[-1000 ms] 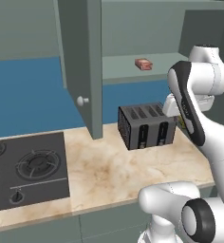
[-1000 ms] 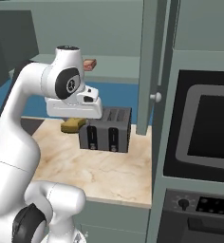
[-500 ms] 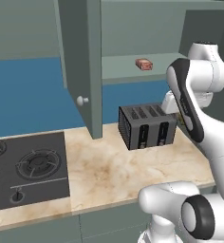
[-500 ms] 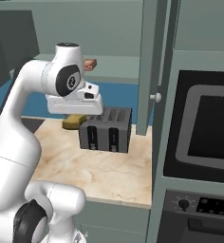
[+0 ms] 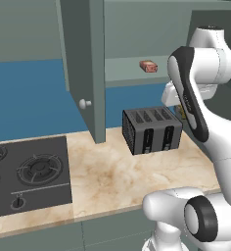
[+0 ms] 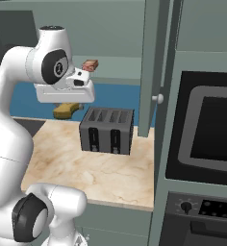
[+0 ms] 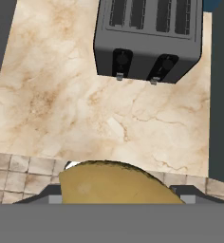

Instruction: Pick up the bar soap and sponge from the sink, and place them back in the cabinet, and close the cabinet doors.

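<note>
My gripper (image 7: 118, 192) is shut on the mustard-yellow sponge (image 7: 116, 182), which bulges between the fingers. It hangs above the counter, left of the toaster; the right base view shows the sponge (image 6: 67, 110) under my white hand. The pinkish-red bar soap (image 5: 148, 65) lies on the inner shelf of the grey-green cabinet (image 5: 127, 68), also seen as the bar soap (image 6: 90, 65) from the right. Both cabinet doors stand open: the left door (image 5: 83, 63) and the right door (image 6: 151, 67), each with a pale knob. The sink is out of view.
A dark four-slot toaster (image 5: 151, 130) stands on the marble counter (image 5: 112, 176) under the cabinet. A black stove (image 5: 24, 171) lies at the left. A built-in oven (image 6: 207, 129) fills the tall unit at the right.
The arm has lifted, carrying the sponge a little higher above the counter toward the shelf's height. The soap, doors and toaster have not moved.
</note>
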Robot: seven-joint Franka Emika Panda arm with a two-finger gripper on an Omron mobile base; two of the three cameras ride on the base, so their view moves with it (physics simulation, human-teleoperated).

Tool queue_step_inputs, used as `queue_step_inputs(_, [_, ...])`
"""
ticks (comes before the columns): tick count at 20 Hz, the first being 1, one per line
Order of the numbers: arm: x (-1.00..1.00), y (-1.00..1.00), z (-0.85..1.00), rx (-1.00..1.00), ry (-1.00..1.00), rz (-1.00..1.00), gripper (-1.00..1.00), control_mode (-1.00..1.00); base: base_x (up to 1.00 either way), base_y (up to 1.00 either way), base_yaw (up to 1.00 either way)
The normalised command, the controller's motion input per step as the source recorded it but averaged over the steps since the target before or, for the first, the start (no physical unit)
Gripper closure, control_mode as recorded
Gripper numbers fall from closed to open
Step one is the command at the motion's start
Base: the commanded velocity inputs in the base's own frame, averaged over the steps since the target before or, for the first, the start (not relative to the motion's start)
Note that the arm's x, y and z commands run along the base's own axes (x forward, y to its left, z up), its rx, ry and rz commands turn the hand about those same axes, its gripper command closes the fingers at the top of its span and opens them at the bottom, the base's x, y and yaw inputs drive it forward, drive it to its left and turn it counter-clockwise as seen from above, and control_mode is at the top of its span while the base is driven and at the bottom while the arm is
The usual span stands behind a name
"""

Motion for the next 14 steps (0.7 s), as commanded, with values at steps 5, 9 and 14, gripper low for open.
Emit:
queue_step_inputs(5, [0.00, 0.16, 0.34, 0.00, -0.03, 0.00, 1.00, -1.00, 0.00, 0.00, 0.00])
queue_step_inputs(9, [0.01, 0.27, 0.21, 0.00, -0.04, 0.00, 1.00, -1.00, 0.00, 0.00, 0.00])
queue_step_inputs(14, [0.02, 0.30, 0.15, 0.00, -0.07, 0.00, 1.00, -1.00, 0.00, 0.00, 0.00])
